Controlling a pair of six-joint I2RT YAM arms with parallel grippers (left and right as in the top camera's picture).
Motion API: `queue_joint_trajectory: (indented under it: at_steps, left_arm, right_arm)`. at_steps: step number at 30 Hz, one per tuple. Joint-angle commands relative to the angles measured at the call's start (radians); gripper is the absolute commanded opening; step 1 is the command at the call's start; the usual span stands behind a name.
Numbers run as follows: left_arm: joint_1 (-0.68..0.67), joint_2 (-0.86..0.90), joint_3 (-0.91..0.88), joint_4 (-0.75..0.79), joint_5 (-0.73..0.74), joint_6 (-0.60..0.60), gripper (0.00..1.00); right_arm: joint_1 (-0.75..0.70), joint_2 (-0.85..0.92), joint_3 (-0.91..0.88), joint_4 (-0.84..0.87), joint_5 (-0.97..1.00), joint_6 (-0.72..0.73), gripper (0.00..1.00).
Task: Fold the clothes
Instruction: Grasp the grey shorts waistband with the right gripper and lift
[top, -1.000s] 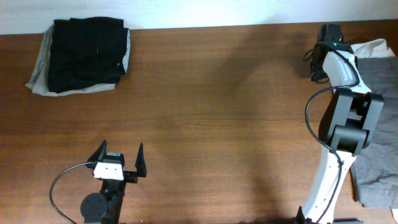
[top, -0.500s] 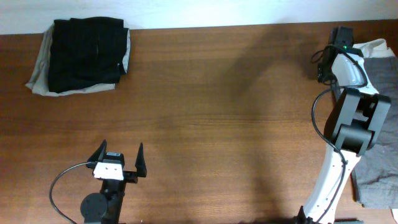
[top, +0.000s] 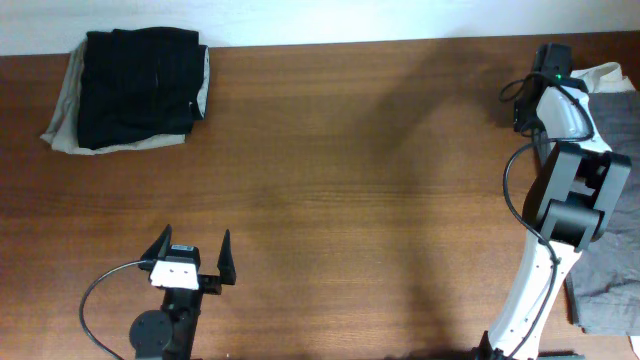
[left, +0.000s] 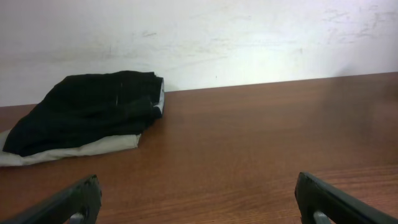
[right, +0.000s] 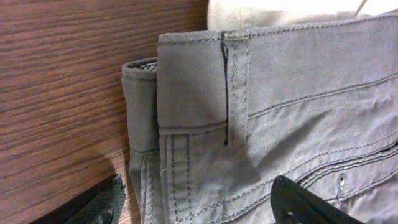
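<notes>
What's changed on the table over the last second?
The right arm swung rightward, carrying the right fingers, open, over the grey shorts at the waistband; nothing was grasped. The left fingers stayed open and still, and the folded black and beige pile did not move.

right arm (top: 566, 112) shifted right, over grey shorts (right: 280, 118)

Table (top: 330, 170): brown, with darker horizontal wood grain. At the table's far left corner: black garment (top: 135, 85) over beige garment (top: 60, 135). At the table's right edge: shorts (right: 280, 124), grey-olive with matching stitching, over cream garment (right: 280, 12). Wall (left: 217, 37): white.
</notes>
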Motion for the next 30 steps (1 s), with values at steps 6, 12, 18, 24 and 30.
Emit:
queue_joint_trajectory:
  at_steps: [6,12,18,24,30]
  left_arm:
    - [0.004,-0.006,-0.006,-0.001,0.004,0.016,0.99]
    - [0.004,-0.006,-0.006,-0.001,0.004,0.016,0.99]
    - [0.004,-0.006,-0.006,-0.001,0.004,0.016,0.99]
    - [0.004,-0.006,-0.006,-0.001,0.004,0.016,0.99]
    - [0.004,-0.006,-0.006,-0.001,0.004,0.016,0.99]
  right_arm:
    - [-0.032,0.028,0.017,0.003,-0.02,-0.015,0.79]
    - [-0.037,0.028,0.017,0.008,-0.012,-0.026,0.78]
    - [-0.037,0.028,0.017,0.003,-0.013,-0.021,0.45]
    - [-0.036,0.02,0.017,0.005,0.038,0.04,0.27]
    - [-0.036,-0.002,0.032,0.001,0.061,0.086,0.05]
